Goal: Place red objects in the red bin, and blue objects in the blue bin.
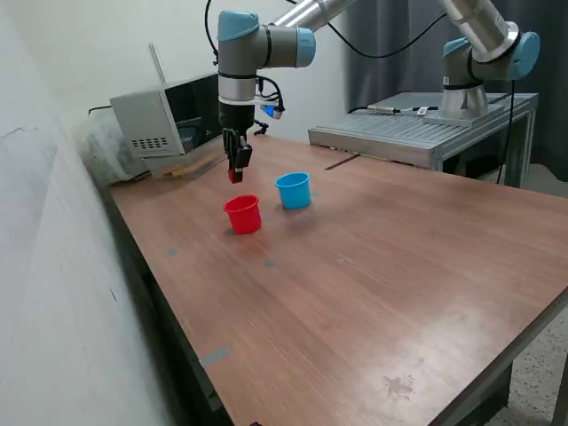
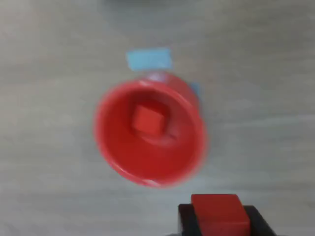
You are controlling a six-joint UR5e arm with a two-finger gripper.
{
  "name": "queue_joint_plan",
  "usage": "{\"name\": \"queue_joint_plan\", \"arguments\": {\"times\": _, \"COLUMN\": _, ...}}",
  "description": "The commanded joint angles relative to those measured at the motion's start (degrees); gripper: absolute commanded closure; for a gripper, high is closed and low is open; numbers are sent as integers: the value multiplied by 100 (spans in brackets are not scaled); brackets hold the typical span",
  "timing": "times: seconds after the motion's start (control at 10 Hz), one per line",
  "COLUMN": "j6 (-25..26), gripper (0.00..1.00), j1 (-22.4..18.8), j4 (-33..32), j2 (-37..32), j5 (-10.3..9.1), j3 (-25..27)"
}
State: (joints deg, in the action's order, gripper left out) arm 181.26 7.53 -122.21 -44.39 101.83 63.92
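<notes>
Silver arm [image 1: 311, 13]; light-blue joint caps; black cables; black pincer [image 1: 235, 173].

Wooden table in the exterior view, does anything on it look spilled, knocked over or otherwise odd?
Mostly no. The round red plastic cup and light blue plastic cup stand upright and apart on the wooden table. One dark splotch stains the tabletop near its front edge; what it is cannot be told.
</notes>
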Motion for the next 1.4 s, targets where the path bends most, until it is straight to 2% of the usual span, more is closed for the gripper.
{"name": "queue_joint_plan", "arguments": {"times": 0.0, "j6": 67, "gripper": 100, "j1": 292, "j4": 83, "j2": -34, "j5": 21, "j3": 199}}
{"name": "queue_joint_plan", "arguments": {"times": 0.5, "j6": 67, "gripper": 100, "j1": 328, "j4": -48, "j2": 132, "j5": -49, "j3": 331}}
{"name": "queue_joint_plan", "arguments": {"times": 0.6, "j6": 59, "gripper": 0, "j1": 328, "j4": -58, "j2": 220, "j5": -49, "j3": 314}}
{"name": "queue_joint_plan", "arguments": {"times": 1.2, "j6": -3, "gripper": 0, "j1": 319, "j4": -40, "j2": 213, "j5": -49, "j3": 270}}
{"name": "queue_joint_plan", "arguments": {"times": 1.3, "j6": -3, "gripper": 0, "j1": 284, "j4": 265, "j2": -32, "j5": -49, "j3": 296}}
